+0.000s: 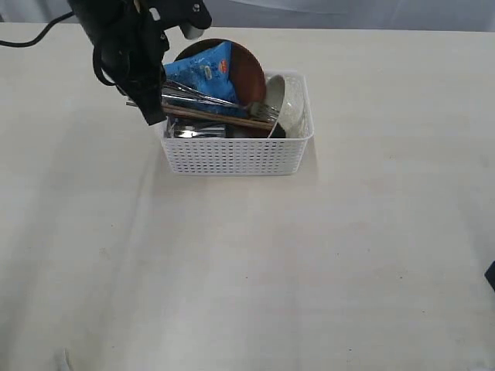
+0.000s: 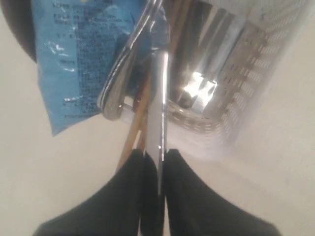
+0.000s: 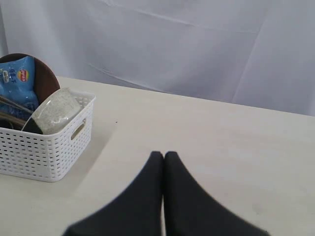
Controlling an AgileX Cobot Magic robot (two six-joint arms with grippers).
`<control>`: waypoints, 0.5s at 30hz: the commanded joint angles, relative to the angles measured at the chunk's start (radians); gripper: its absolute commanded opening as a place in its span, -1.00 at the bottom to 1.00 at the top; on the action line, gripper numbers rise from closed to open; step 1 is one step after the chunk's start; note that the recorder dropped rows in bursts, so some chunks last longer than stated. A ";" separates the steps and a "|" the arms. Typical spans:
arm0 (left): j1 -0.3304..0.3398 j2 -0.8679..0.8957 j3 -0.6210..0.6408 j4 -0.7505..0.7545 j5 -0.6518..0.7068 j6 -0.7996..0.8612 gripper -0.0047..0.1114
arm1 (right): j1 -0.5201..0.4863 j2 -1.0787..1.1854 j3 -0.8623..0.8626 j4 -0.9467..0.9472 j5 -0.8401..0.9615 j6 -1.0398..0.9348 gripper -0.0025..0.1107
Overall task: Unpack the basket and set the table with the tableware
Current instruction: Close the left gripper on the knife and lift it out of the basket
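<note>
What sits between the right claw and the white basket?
Just bare table between the right gripper and the basket, seen in the right wrist view.

Basket [image 1: 236, 154] sits on the bench [image 1: 325, 270], toward the far side and a bit left of the middle. Inside, the plate [image 1: 251, 66] stands tilted against the back wall, with the snack packet [image 1: 203, 73] leaning in front of it. The bowl [image 1: 288, 104] is tipped on its side at the right end. Chopsticks [image 1: 220, 117] and the knife [image 2: 158, 98] lie lengthwise across the pile (the cup [image 1: 195, 131] is tucked under them, front left). Left claw [image 2: 157, 156] is at the basket's left end, pinching the knife's end. Right claw [image 3: 164, 156] is over the bench, well off to the basket's right.
</note>
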 commanded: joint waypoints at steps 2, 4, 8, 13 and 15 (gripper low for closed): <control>-0.005 -0.024 -0.002 0.015 0.015 -0.021 -0.92 | -0.006 -0.005 0.001 -0.007 -0.009 0.003 -0.96; -0.005 -0.026 -0.002 0.012 0.020 -0.034 -0.92 | -0.006 -0.005 0.001 -0.007 -0.009 0.003 -0.96; -0.005 -0.026 -0.002 0.008 0.058 -0.037 -0.92 | -0.006 -0.005 0.001 -0.007 -0.009 0.003 -0.96; -0.005 -0.026 -0.002 0.012 0.084 -0.037 -0.92 | -0.006 -0.005 0.001 -0.007 -0.009 0.003 -0.96; -0.005 -0.026 -0.002 0.016 0.092 -0.039 -0.92 | -0.006 -0.005 0.001 -0.007 -0.009 0.003 -0.96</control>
